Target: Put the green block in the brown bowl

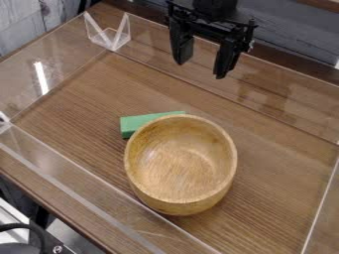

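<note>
Bright green block [149, 122], light-brown grained bowl [181, 164], black fingers [221, 60], dark wood-grain table [265, 119].

A dark wood-grain surface [265, 119] fills the view, its grain running left to right. Clear acrylic walls [54, 164] fence the surface in, the near-left one catching glare along its edge. At the far-left part of the surface stands a small clear plastic stand [109, 34], V-shaped, at the corner where the walls meet. Beyond the surface's near-left edge, dark cables [20, 238] lie low in the corner.
</note>
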{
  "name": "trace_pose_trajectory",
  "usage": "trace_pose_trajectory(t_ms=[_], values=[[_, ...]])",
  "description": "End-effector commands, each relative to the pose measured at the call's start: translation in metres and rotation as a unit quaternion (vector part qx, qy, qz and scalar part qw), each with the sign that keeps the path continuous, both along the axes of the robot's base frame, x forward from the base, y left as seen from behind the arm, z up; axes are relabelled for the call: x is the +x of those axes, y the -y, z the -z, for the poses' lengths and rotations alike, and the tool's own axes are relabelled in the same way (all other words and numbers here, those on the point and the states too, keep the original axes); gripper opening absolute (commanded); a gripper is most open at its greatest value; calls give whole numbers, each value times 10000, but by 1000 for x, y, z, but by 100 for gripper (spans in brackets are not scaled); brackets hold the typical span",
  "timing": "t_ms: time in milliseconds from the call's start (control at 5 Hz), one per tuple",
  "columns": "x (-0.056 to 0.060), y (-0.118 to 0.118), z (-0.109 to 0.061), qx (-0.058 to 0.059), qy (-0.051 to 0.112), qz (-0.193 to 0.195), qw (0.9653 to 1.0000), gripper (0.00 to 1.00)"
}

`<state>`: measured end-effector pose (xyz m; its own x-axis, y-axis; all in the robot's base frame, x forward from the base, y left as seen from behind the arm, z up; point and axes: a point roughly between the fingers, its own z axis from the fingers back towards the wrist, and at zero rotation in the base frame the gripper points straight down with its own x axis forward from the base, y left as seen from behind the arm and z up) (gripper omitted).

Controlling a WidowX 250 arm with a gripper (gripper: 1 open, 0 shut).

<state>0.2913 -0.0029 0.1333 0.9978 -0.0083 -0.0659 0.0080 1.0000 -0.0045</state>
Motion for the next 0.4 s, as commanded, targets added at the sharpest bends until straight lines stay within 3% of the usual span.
trace_pose_trajectory(t_ms=[0,200], values=[[-6,-12,7,-26,-41,428,9991,100],[-24,-33,28,-37,-131,1166,9931,100]])
